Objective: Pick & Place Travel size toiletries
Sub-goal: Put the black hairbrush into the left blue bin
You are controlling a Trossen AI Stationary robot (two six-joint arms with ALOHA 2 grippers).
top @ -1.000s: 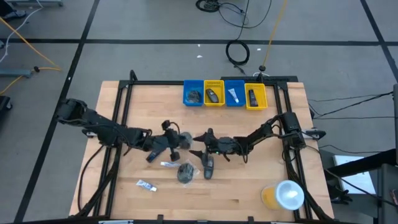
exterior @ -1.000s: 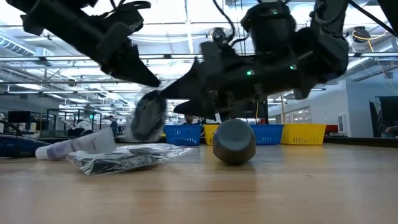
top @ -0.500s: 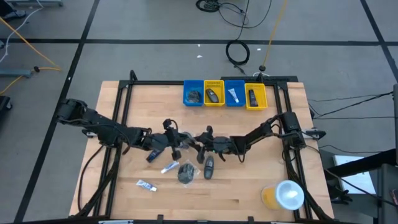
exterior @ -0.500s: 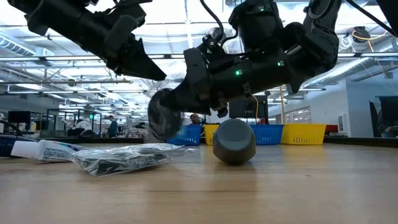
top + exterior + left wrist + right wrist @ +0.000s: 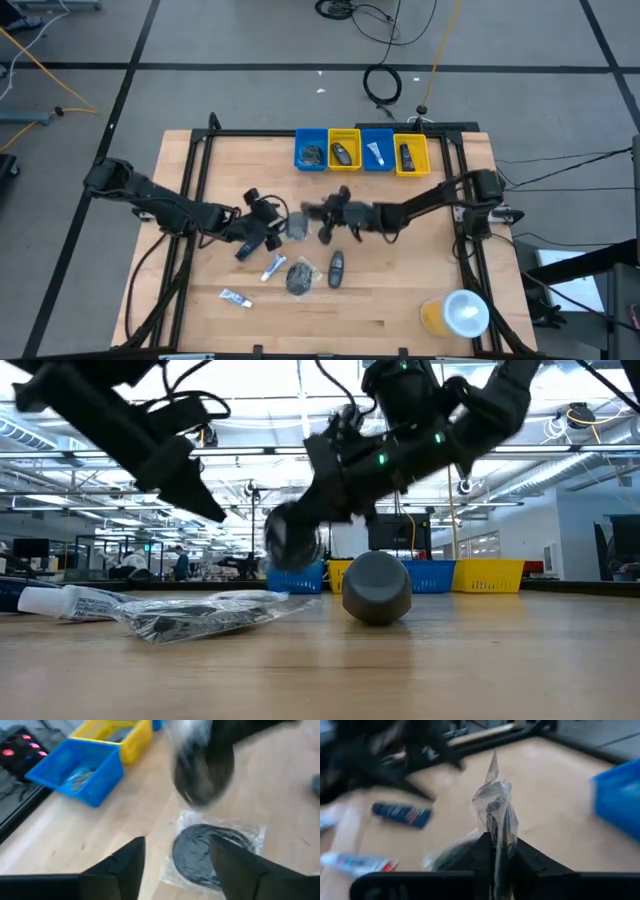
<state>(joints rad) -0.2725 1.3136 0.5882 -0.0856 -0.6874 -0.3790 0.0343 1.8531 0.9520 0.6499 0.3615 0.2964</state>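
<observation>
My right gripper [image 5: 312,218] is shut on a clear-wrapped dark round piece [image 5: 292,538], held above the table's middle. My left gripper [image 5: 175,870] stands open just left of it, touching nothing. Below it on the table lies another wrapped round piece [image 5: 210,852]. Also lying flat on the table are a white tube [image 5: 272,268], a dark bottle [image 5: 336,268], a sachet [image 5: 236,296] and a blue tube [image 5: 402,815]. My right gripper pinches the clear wrapper [image 5: 496,827] of the round piece between its two fingers; a peak of the wrap [image 5: 494,785] sticks out past them. The fingers come slanting down from the table's right. The piece hangs at their free ends, lifted clear of the table.
Two blue and two yellow bins stand in a row at the far edge, from a blue bin [image 5: 312,150] to a yellow bin [image 5: 410,153], each with an item inside. A yellow cup with a white lid [image 5: 455,315] stands at the near right corner.
My left gripper has opened, let go of the wrapped round piece and drawn back toward the table's left. My right gripper has shut on the piece's wrapper and carried it up and toward the far edge.
</observation>
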